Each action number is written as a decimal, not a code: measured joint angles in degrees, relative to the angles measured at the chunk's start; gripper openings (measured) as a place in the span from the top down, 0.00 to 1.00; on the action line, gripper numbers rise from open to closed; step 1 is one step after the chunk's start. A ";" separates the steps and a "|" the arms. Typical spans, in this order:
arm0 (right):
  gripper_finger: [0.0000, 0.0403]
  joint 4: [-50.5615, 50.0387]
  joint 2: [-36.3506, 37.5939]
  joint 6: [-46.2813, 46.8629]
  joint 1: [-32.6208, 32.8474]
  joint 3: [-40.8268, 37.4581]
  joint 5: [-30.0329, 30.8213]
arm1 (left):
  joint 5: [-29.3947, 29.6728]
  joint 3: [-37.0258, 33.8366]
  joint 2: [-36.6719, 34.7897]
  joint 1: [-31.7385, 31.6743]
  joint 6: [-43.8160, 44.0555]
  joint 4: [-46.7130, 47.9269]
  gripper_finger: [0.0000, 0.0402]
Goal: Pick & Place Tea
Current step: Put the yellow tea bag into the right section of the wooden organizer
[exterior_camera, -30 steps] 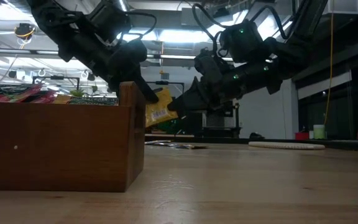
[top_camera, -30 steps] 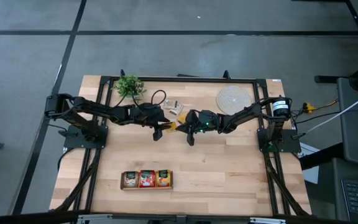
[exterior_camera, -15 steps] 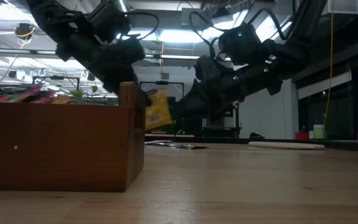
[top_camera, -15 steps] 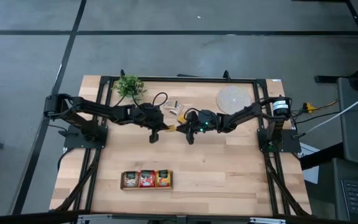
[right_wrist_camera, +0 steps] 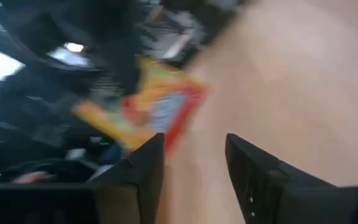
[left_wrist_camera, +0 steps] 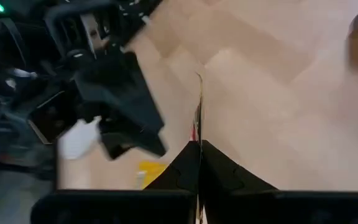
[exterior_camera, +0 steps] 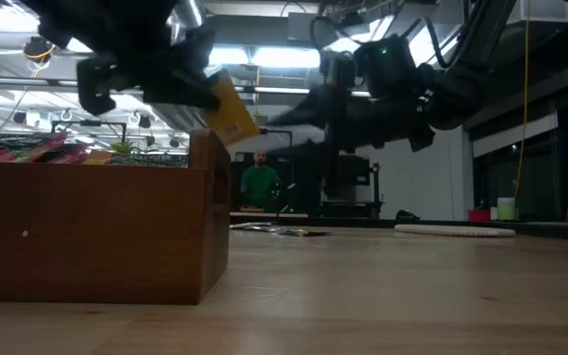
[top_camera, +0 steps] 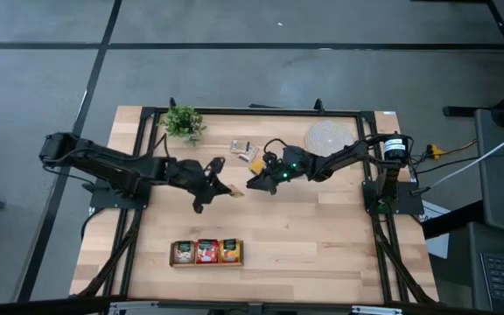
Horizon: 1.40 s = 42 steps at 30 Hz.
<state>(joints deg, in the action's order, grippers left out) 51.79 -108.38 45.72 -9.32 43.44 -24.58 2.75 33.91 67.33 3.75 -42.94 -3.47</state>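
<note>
The left gripper (left_wrist_camera: 199,163) is pinching a tea sachet (left_wrist_camera: 199,102) edge-on between its closed fingers — the sachet is showing as a thin upright line above the pale wooden table (left_wrist_camera: 272,81). The other arm's dark gripper (left_wrist_camera: 114,102) is hanging nearby, blurred.
</note>
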 joint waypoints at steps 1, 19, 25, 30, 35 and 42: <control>0.57 1.81 0.00 1.78 0.07 0.00 -1.23 | 2.37 0.00 0.00 0.86 -1.79 -0.66 0.99; 0.56 11.56 0.00 13.64 0.09 0.00 -6.75 | 13.77 0.00 0.00 8.23 -22.59 -9.63 0.99; 0.56 14.00 0.00 14.39 0.09 0.00 -8.38 | 12.56 0.00 0.08 7.83 -22.92 -12.20 0.99; 0.56 14.71 0.00 14.51 0.09 0.02 -8.63 | 10.54 0.00 1.78 7.21 -24.20 -15.97 0.99; 0.60 14.83 0.00 14.19 0.09 0.02 -8.67 | 11.06 0.00 3.74 6.92 -24.37 -16.59 0.99; 0.84 14.88 0.00 13.89 0.07 0.09 -9.67 | 13.70 0.00 3.93 6.91 -23.91 -17.70 0.99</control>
<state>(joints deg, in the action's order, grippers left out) 66.67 -108.38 59.61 -9.26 43.53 -34.25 16.46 33.91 71.26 10.67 -66.86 -21.17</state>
